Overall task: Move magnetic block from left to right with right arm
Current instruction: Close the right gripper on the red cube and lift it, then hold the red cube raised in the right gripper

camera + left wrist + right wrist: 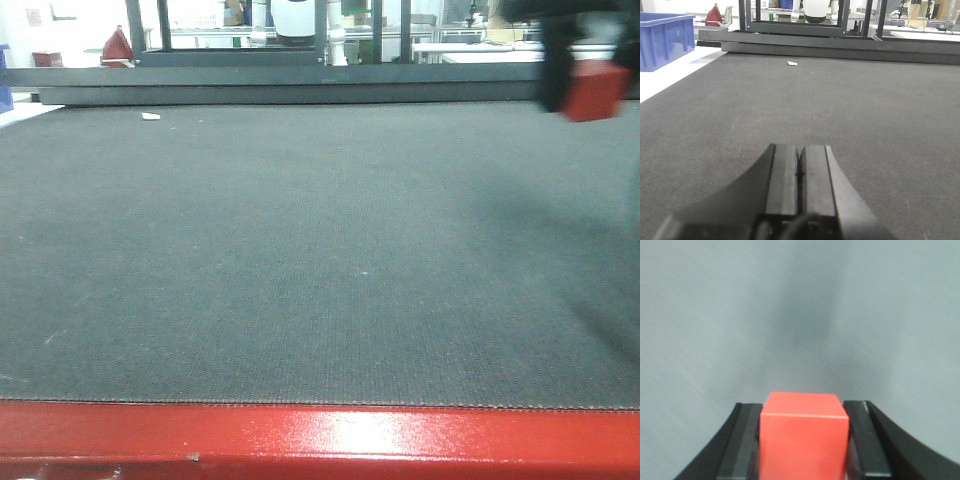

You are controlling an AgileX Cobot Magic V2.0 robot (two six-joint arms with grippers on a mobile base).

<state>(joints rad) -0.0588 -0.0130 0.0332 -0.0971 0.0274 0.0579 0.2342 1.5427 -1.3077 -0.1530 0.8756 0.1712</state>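
I see a bright red magnetic block (pixel 804 437), dark grey fine-weave mat (pixel 300 250), glossy red rail (pixel 320 435) along the mat's near edge, blue bin (pixel 665 37) at its left

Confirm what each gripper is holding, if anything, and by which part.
Right gripper holds the red magnetic block, clamped across its two opposite side faces, top face showing. Left gripper is shut on nothing.

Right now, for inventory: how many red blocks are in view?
1. The magnetic block is clamped in the right gripper, far right in the front view. None on the mat; others may be off-frame.
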